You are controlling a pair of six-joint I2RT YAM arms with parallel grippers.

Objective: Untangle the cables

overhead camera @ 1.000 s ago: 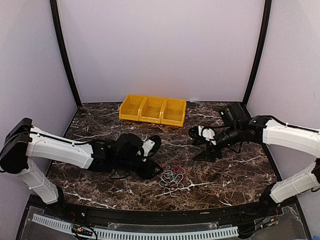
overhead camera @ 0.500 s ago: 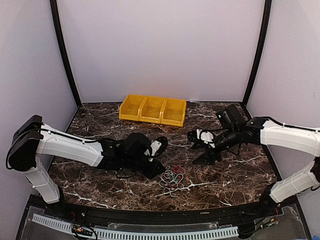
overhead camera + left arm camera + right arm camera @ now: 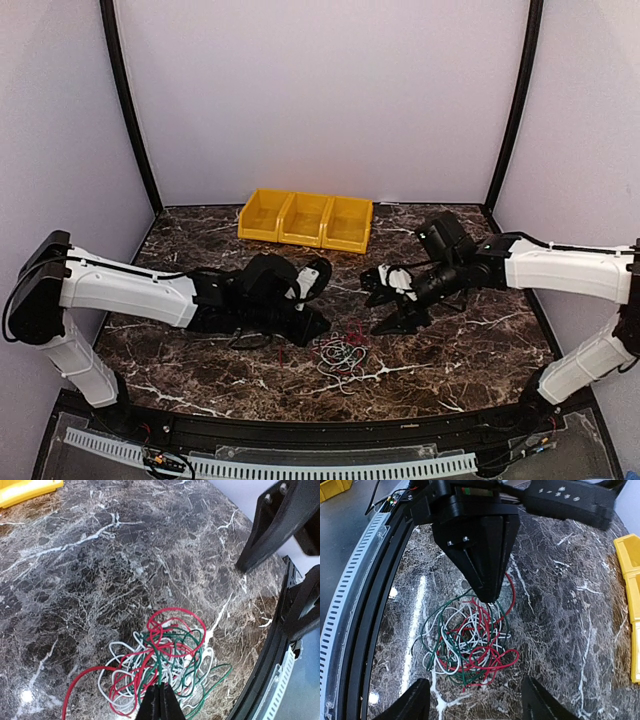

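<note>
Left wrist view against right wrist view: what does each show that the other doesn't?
Only left wrist: both black fingers of the right pincer, seen from outside. Only right wrist: the left pincer face-on, its whole black body, tips shut at the red, green and white cable tangle. Both: that tangle, the dark marble table, the yellow plastic bins.

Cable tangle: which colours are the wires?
The tangle is red, white and green; clearest in the right wrist view.

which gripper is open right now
The right gripper: it stands spread wide, facing the cable pile. The left gripper is pinched shut, its tip down at the pile.
</note>
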